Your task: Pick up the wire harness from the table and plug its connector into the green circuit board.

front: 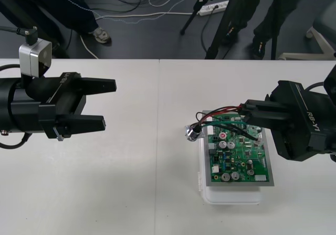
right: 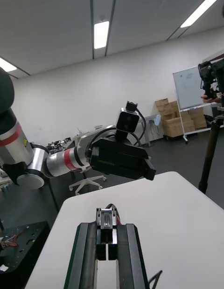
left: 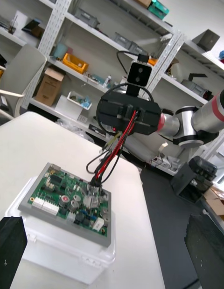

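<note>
The green circuit board lies flat on its white base right of centre, and the wire harness, pinched in the right gripper, arcs red, black and green to its round metal socket beside the board's upper-left corner.

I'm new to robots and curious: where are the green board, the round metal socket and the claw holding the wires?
Green circuit board [front: 239,159]: front view, middle of its green face.
Metal socket [front: 192,133]: front view, its round body.
Right gripper [front: 247,114]: front view, between its fingertips.

Right gripper pinched tight on the black plug — bit of red wire just behind the plug — left gripper well beyond it, across the table.
</note>
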`<state>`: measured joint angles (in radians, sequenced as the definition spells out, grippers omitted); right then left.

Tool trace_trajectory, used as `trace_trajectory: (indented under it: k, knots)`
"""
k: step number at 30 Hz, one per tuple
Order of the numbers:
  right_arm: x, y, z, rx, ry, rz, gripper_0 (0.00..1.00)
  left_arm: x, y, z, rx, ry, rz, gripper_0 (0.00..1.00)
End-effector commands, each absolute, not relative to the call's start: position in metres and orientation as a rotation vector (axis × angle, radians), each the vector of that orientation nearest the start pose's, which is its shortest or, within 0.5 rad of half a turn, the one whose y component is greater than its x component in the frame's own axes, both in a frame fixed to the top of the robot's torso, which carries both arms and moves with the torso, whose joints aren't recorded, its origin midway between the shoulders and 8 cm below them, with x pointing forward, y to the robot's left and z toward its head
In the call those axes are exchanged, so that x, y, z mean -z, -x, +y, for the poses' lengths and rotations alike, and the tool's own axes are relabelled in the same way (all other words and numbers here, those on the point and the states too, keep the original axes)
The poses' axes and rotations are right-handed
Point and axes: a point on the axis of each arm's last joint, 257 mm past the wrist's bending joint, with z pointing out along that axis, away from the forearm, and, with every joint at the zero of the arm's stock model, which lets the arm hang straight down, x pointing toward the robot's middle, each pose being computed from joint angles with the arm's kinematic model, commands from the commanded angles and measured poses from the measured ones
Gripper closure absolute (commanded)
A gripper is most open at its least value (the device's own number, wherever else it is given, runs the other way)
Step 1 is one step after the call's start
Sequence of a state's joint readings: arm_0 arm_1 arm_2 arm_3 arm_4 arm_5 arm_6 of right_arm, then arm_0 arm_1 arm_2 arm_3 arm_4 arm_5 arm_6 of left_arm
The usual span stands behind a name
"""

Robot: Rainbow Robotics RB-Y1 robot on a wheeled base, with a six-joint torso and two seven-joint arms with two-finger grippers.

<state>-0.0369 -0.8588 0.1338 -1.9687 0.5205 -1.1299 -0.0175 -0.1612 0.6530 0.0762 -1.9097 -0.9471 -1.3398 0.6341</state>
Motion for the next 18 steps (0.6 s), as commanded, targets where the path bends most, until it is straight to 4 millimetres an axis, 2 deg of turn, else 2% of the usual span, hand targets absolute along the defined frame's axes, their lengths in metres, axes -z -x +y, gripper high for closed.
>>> trace_trajectory:
  k: [1,9,18]
  knots:
    - [0.015,-0.296,-0.105,-1.112,1.098,0.988,1.0,0.011,-0.326,0.09,1.323,-1.057,1.291,0.0]
    - [0.022,-0.306,-0.105,-1.032,1.121,1.003,1.0,-0.002,-0.323,0.083,1.281,-1.16,1.243,0.0]
    - [0.019,-0.311,-0.092,-0.916,1.151,0.985,1.0,0.001,-0.32,0.071,1.174,-1.289,1.193,0.0]
